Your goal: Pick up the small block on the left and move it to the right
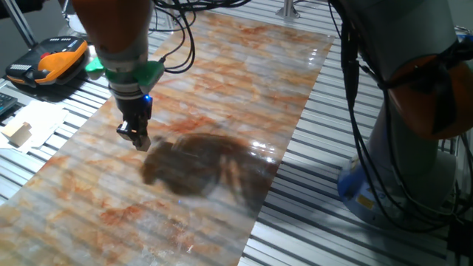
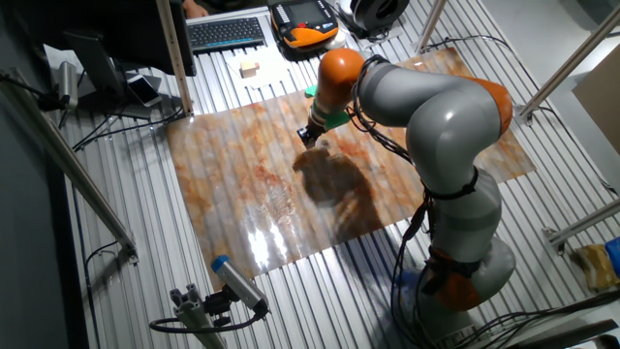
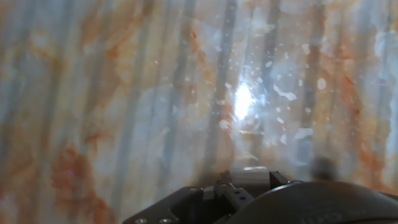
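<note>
My gripper [image 1: 137, 139] hangs low over the marbled orange-and-white tabletop [image 1: 222, 89], left of a dark shadow. It also shows in the other fixed view [image 2: 306, 138], under the orange and grey arm. Its fingers stand close together. In the hand view a tiny pale block [image 3: 249, 175] sits between the dark fingertips at the bottom edge; it looks like the small block, held. No other small cube lies on the tabletop in any view.
A larger pale wooden block [image 1: 18, 133] lies on white paper off the tabletop's left, also in the other fixed view [image 2: 250, 69]. An orange-and-black pendant [image 1: 55, 59] and a keyboard [image 2: 225, 33] lie beyond. The robot base [image 1: 414, 111] and its cables stand to the right.
</note>
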Available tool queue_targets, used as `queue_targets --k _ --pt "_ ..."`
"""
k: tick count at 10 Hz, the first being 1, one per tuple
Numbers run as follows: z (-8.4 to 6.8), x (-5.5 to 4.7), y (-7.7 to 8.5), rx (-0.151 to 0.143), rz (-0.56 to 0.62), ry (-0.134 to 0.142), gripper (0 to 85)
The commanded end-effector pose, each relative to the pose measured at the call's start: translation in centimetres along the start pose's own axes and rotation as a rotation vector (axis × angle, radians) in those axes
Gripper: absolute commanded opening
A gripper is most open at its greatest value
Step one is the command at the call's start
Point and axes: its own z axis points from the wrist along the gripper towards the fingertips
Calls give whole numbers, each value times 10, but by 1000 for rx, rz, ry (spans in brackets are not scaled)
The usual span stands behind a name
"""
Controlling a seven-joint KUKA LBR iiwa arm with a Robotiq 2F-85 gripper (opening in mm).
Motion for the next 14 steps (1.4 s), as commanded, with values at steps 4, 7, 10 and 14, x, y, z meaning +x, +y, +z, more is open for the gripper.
queue_targets --k 4,7,10,14 --pt "9 -10 26 -10 59 -54 0" --pt "0 -15 53 6 144 -36 0" --pt "1 -11 81 20 161 -35 0" --pt "-5 -11 107 37 181 -38 0"
